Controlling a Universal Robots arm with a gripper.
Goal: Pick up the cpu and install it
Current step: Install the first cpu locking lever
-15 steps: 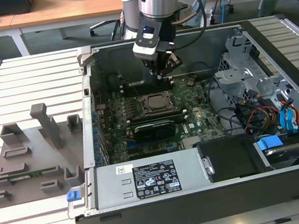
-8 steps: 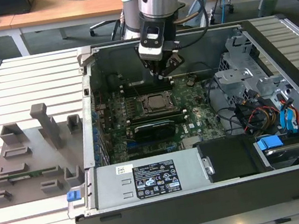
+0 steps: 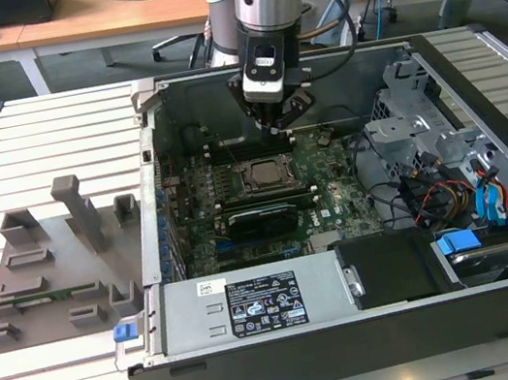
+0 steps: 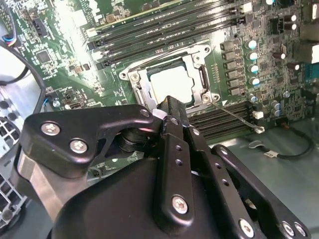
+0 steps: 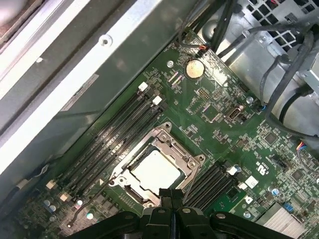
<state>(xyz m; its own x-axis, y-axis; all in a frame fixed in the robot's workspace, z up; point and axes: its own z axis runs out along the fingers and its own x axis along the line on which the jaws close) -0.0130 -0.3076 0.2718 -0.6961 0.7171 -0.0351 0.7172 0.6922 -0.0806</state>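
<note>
The cpu (image 3: 266, 174), a pale silver-white square, lies flat inside the dark metal-edged socket frame (image 3: 242, 166) on the green motherboard (image 3: 333, 191) in the open computer case. My gripper (image 3: 278, 127) hangs a little above and behind the socket, its black fingers pressed together with nothing between them. In the second wrist view the cpu (image 4: 172, 82) sits just past the shut fingertips (image 4: 168, 105). In the first wrist view the cpu (image 5: 154, 170) lies inside the socket frame (image 5: 192, 160), close to the gripper (image 5: 170, 195).
Grey fixture blocks (image 3: 51, 265) stand on the slatted table at the exterior view's left. In the case, a power supply (image 3: 255, 308) fills the front, and a drive cage (image 3: 419, 121) with cables (image 3: 437, 197) lies at the right. Memory slots (image 5: 117, 137) flank the socket.
</note>
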